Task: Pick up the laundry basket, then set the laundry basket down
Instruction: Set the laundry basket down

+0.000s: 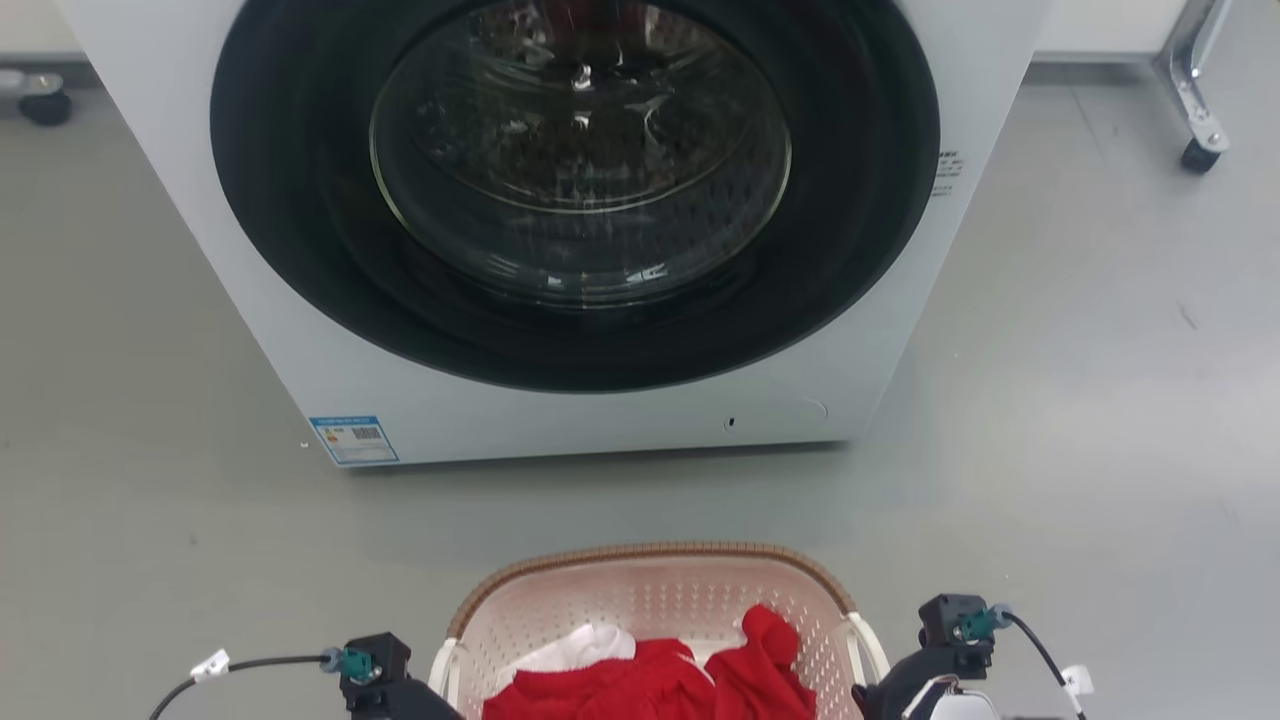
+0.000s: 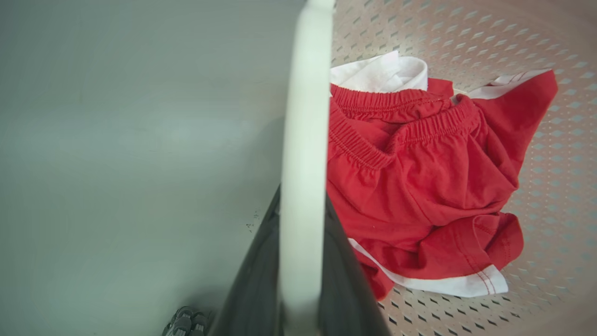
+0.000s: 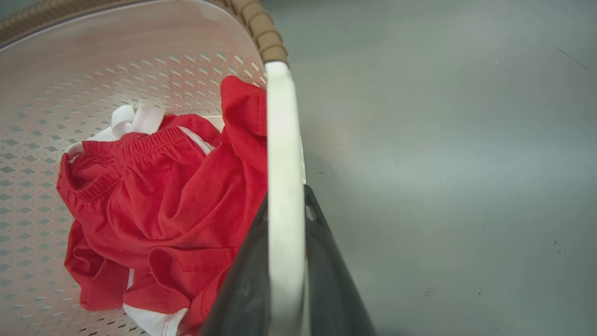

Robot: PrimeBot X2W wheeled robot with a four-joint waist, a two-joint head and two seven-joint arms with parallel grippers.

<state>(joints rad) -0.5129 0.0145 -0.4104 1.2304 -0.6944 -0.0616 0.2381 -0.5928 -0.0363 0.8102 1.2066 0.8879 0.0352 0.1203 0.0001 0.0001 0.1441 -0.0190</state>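
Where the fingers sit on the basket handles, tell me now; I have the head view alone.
Observer: In the left wrist view, the left gripper has one finger on each side of the laundry basket's left handle, close against it.
Operator: Now the right side.
Observer: In the right wrist view, the right gripper straddles the right handle the same way.
Operator: Report the load.
Observer: It is red shorts with an elastic waistband and a white hem, bunched on the basket floor.

Dark pincer fingers [image 2: 256, 284]; teal connectors [image 1: 352, 662], white-tagged black cables [image 1: 270, 661].
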